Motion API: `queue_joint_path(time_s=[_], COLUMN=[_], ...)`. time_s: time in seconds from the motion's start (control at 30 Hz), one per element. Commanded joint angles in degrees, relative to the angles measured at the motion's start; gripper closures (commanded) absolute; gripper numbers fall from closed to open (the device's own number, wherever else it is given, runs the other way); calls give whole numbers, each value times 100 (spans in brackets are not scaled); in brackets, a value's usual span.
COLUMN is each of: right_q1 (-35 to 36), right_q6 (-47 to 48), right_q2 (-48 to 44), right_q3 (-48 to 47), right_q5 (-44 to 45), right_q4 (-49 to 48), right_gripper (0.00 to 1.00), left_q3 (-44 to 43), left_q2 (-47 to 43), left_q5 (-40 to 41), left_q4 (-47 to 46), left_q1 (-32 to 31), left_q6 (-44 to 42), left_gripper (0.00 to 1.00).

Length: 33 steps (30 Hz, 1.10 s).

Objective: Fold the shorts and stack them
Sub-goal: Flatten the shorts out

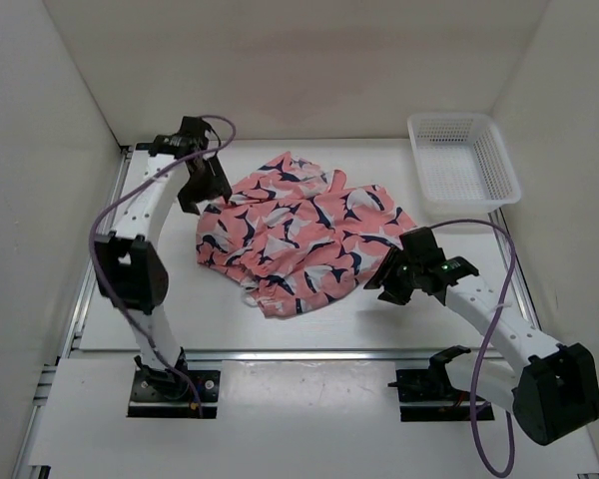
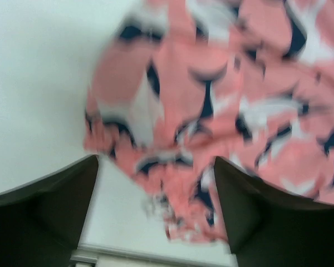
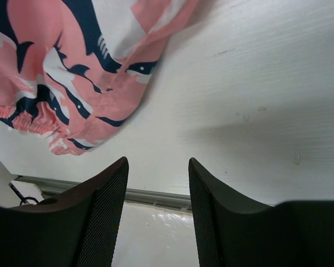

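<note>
One heap of shorts (image 1: 304, 235) — one basket (image 1: 464, 165).

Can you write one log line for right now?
shorts: crumpled, unfolded | left gripper: open, by shorts' far-left corner | right gripper: open, empty, beside shorts' right edge

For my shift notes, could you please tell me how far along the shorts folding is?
Nothing looks done: the coral-pink shark-print fabric shorts lie crumpled. In hand: the left tool hangs open over their edge; the right tool, open, holds nothing. Folding and stacking remain.
</note>
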<state>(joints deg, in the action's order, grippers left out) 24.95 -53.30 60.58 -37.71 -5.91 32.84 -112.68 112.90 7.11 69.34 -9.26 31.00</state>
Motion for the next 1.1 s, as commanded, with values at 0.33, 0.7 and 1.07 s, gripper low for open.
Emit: queue_joint_path(time_s=[0.33, 0.7, 1.07], right_q1=[-473, -1615, -2091], right_q6=[663, 1172, 1234], right_q2=[569, 1298, 3020], right_q3=[-508, -868, -1695], right_q5=[-112, -402, -455], right_q4=[-23, -269, -1058], right_gripper=[46, 27, 31], left_q3=[5257, 5072, 4757], left_q2=[-3223, -1518, -1428], left_q5=[-2083, -2065, -1767], left_q4=[-1660, -2047, -1829], left_q1=[-2000, -2476, -2397], left_q6=[1628, 1567, 1453], left_gripper=[0, 11, 90])
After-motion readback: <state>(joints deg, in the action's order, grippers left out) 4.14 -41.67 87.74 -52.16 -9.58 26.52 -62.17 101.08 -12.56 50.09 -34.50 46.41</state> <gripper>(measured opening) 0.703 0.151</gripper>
